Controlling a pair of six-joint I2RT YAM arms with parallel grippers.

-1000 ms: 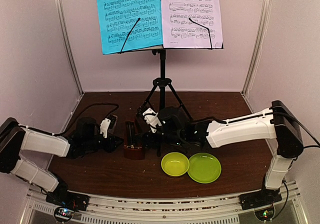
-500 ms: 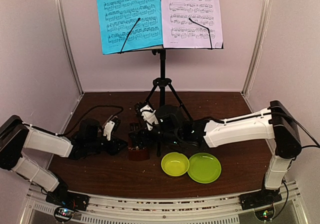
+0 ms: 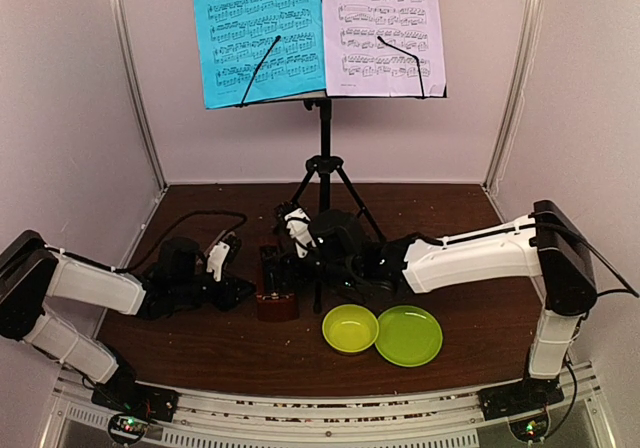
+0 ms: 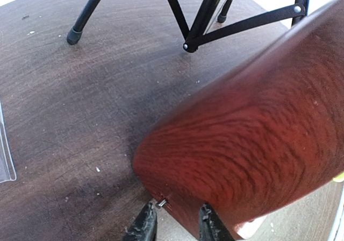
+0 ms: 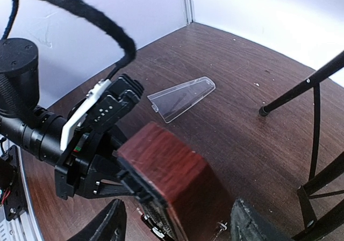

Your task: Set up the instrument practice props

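From the left, the left jaws are closed on the lower edge of the small brown wooden metronome. It sits left of centre on the worktop, just in front of the tripod's feet. The right jaws stand open on either side of its top, and I cannot see them touching it.

Behind, the black tripod music stand is up, with the blue sheet of music on the left of its desk and the pale lilac-white sheet on the right. That part looks finished.

What appears left is the metronome. Its clear cover is off and lies flat on the worktop.

The left wrist view shows the left fingertips pinching the wood. The top view alone shows the sheets. Only the right wrist view shows the whole cover, lying apart from the metronome, beyond the left arm's wrist.
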